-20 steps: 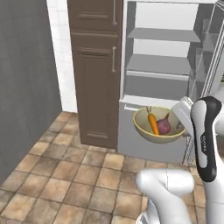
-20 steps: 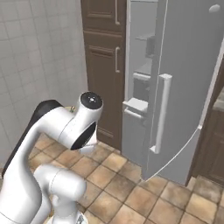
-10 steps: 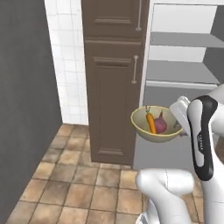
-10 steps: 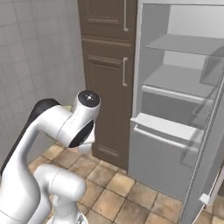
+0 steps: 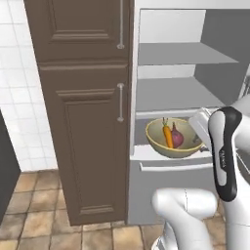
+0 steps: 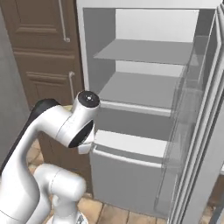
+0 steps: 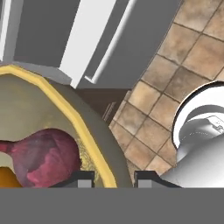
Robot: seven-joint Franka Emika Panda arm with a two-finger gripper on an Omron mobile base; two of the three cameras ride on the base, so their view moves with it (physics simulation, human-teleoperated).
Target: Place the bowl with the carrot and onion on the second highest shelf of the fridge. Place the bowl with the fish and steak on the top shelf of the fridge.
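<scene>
Cabinets (image 5: 83,122) of brown wood are seen at far left, with the open fridge (image 6: 144,105) just to their right. Both the top shelf (image 5: 180,52) and the second highest shelf (image 5: 176,93) are bare, so neither placement is judged done.

The bowl (image 5: 171,137) with the carrot (image 5: 167,136) and onion (image 5: 177,136) is held in front of the fridge, below the level of the second highest shelf and not resting on anything. In the hand view the gripper (image 7: 113,178) is pinched over the bowl's yellow rim, one fingertip inside by the onion, one outside. To the right, the door (image 6: 205,131) stands swung out.

Left to do, as judged: the bowl is to be lifted to the second highest shelf, slid in and released. The fish-and-steak bowl is then to be fetched for the top shelf; its whereabouts cannot be told.
</scene>
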